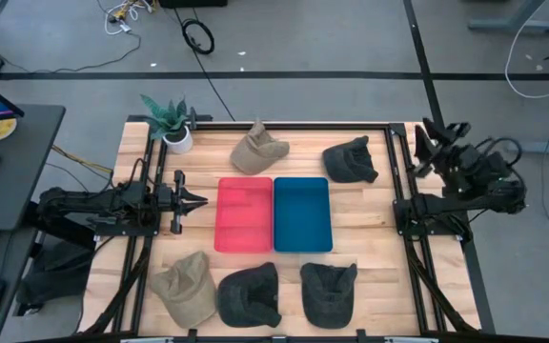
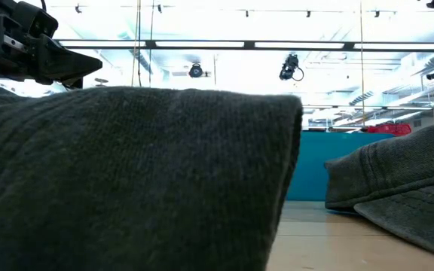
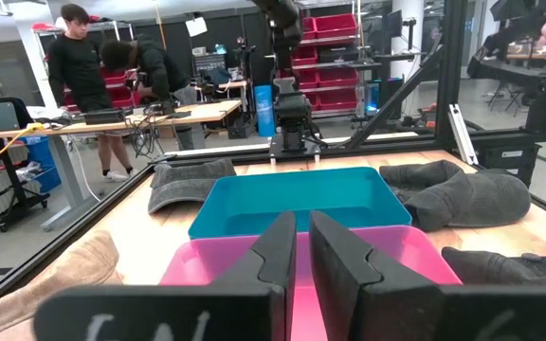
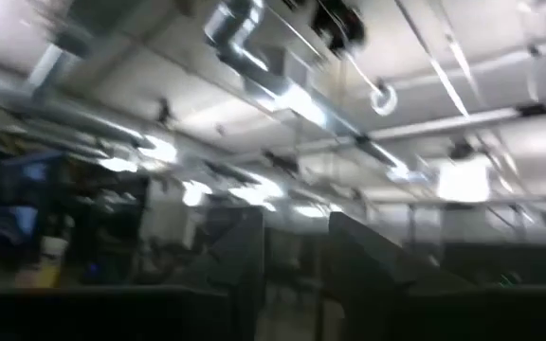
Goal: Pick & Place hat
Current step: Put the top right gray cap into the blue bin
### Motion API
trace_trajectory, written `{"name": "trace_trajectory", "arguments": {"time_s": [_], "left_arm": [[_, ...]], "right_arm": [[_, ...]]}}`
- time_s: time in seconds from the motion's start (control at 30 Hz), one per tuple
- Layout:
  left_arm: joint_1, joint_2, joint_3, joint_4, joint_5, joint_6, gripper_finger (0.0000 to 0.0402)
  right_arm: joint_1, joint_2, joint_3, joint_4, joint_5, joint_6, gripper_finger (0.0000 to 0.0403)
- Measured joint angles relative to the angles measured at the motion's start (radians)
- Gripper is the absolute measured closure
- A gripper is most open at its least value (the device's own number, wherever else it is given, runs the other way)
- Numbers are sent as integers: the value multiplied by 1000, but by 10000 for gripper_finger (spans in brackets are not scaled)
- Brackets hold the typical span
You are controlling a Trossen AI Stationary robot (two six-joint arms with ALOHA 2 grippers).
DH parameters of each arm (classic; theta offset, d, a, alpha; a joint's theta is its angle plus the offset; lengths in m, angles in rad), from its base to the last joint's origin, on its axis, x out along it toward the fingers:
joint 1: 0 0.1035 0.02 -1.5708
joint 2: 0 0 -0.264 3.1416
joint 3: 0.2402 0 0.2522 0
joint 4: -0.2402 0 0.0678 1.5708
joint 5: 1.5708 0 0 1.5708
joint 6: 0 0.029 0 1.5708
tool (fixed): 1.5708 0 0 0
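Wooden table (image 1: 360,214) is carrying five hats around our red tray (image 1: 244,214) and blue tray (image 1: 302,213). From above, our left gripper (image 1: 196,200) is hovering beside the red tray, fingers nearly closed, holding nothing. Our right gripper (image 1: 427,131) is pointing upward off the table's edge; its fingers are partly open.

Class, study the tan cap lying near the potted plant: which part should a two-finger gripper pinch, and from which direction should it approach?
Probably the raised crown peak of the tan cap, approached from straight above. In the high view the fabric bunches into a ridge there that two fingers could close across, while the rest lies slumped on the table. The left gripper is nearer, beside the pink tray.
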Motion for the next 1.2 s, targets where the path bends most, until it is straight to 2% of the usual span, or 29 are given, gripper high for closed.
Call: {"name": "trace_trajectory", "arguments": {"time_s": [0.07, 0.27, 0.37, 0.43, 0.5, 0.6, 0.63, 0.93, 1.2], "left_arm": [[0, 0, 0, 0, 0, 0, 362], [0, 0, 0, 0, 0, 0, 362], [0, 0, 0, 0, 0, 0, 362], [0, 0, 0, 0, 0, 0, 362], [0, 0, 0, 0, 0, 0, 362], [0, 0, 0, 0, 0, 0, 362], [0, 0, 0, 0, 0, 0, 362], [0, 0, 0, 0, 0, 0, 362], [0, 0, 0, -1, 0, 0, 362]], "right_arm": [[0, 56, 34, -14, 55, -7, 279], [1, 256, 124, -17, 69, -136, 279], [1, 342, 195, -10, 140, -103, 279], [2, 390, 254, -7, 289, -50, 279], [6, 443, 323, -9, 519, -44, 279], [7, 520, 414, -13, 853, -126, 279], [7, 543, 439, -13, 925, -156, 279], [70, 601, 461, 47, 943, -84, 279], [247, 608, 461, 48, 944, 90, 279]]}}
